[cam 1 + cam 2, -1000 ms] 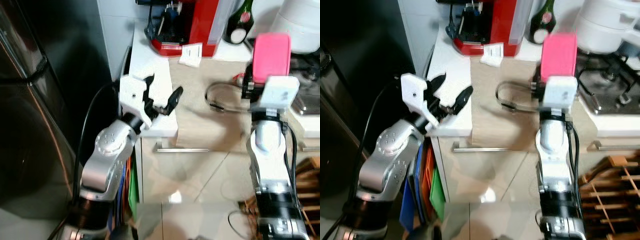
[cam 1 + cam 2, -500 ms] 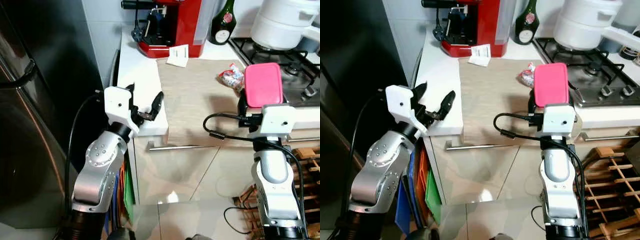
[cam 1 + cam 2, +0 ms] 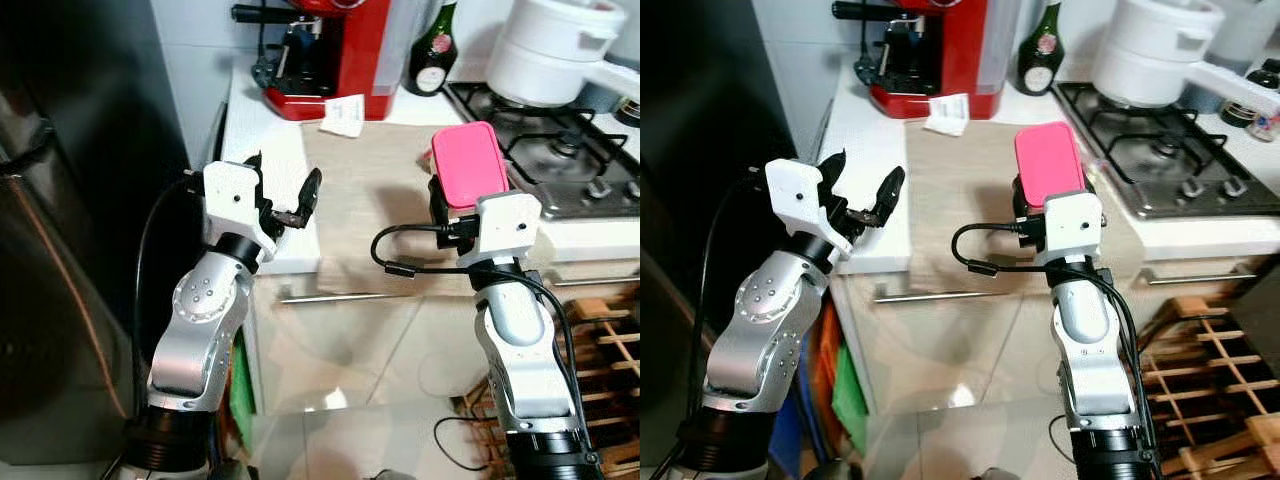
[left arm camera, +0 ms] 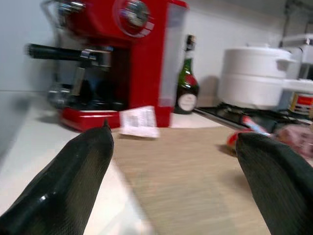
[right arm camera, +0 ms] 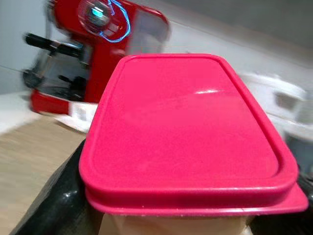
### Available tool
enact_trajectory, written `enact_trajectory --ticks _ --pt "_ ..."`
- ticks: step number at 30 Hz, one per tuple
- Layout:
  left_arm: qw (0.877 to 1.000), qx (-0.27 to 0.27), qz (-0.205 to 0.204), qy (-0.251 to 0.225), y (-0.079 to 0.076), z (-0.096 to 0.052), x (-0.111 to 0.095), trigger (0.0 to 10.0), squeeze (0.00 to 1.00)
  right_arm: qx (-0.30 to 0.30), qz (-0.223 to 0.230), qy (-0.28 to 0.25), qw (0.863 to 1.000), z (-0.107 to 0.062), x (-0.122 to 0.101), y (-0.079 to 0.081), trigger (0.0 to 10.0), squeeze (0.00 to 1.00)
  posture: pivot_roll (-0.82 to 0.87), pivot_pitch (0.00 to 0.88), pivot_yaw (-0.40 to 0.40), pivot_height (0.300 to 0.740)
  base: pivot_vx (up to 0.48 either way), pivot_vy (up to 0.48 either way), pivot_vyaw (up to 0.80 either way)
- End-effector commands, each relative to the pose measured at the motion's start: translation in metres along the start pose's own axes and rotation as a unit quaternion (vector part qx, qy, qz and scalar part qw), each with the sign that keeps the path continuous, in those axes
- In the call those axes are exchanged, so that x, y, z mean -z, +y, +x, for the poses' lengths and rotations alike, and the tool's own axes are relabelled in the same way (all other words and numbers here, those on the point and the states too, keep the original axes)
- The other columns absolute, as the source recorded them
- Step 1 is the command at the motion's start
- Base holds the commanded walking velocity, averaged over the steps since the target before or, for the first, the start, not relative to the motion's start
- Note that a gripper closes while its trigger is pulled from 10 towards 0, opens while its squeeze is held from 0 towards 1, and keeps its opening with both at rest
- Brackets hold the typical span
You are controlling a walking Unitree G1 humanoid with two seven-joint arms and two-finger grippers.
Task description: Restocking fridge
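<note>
Risk: the right gripper [image 3: 1048, 190] holds the pink-lidded container [image 3: 1049, 163] clamped between its fingers, raised above the wooden countertop [image 3: 965, 180]; the grip appears to bear on the container's lower body only, so a swing or a turn toward the fridge [image 3: 60, 250] could tilt it or let it slip out. A second hazard is the cable [image 3: 985, 255] looping loose from the right wrist, which hangs close to the countertop edge and could snag on the drawer handle [image 3: 930, 294]. The left gripper [image 3: 283, 195] is spread wide and holds nothing, raised over the white counter section [image 3: 862, 160] in front of the red espresso machine [image 3: 335, 50]; it could strike that machine or the folded paper slip [image 3: 344, 114] if it is advanced carelessly. The container is rectangular with rounded corners, has a smooth, glossy pink lid with a raised rim, and a pale translucent body below; its contents cannot be determined. It sits upright, between the espresso machine and the gas hob [image 3: 1160, 150]
</note>
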State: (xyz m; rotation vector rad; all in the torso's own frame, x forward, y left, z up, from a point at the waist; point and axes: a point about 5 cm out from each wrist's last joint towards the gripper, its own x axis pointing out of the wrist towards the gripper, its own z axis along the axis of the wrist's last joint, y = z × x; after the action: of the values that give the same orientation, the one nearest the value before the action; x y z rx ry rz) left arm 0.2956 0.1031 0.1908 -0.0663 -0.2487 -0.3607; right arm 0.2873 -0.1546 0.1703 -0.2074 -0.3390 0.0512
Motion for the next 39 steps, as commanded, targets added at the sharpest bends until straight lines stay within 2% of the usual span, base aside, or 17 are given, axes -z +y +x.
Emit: enact_trajectory --ticks 1,3,7,21,39 --pt "1.000 0.010 0.002 -0.008 -0.005 0.004 -0.003 10.0 0.00 0.008 0.004 0.014 1.000 0.000 0.004 -0.006 0.0 0.00 -0.01 0.000 -0.010 0.740 0.000 -0.480 0.00" --pt "1.000 0.010 0.003 -0.007 -0.005 0.004 -0.003 10.0 0.00 0.009 0.004 0.014 1.000 0.000 0.004 -0.006 0.0 0.00 -0.01 0.000 -0.010 0.740 0.000 -0.480 0.00" --pt "1.000 0.001 0.011 -0.003 -0.005 0.005 -0.001 10.0 0.00 0.007 0.004 0.018 1.000 0.001 0.005 -0.006 0.0 0.00 -0.01 0.000 -0.013 0.740 0.000 0.000 0.00" --pt "1.000 -0.026 0.003 0.015 -0.002 0.006 0.006 10.0 0.00 0.004 0.027 0.045 0.999 0.002 0.012 -0.006 0.0 0.00 -0.01 0.000 -0.016 0.740 0.000 0.000 0.00" --pt "0.999 -0.031 0.022 0.017 -0.002 0.009 0.007 10.0 0.00 -0.001 0.037 0.060 0.998 0.003 0.017 -0.004 0.0 0.00 -0.01 0.000 -0.013 0.740 -0.280 0.000 0.00"
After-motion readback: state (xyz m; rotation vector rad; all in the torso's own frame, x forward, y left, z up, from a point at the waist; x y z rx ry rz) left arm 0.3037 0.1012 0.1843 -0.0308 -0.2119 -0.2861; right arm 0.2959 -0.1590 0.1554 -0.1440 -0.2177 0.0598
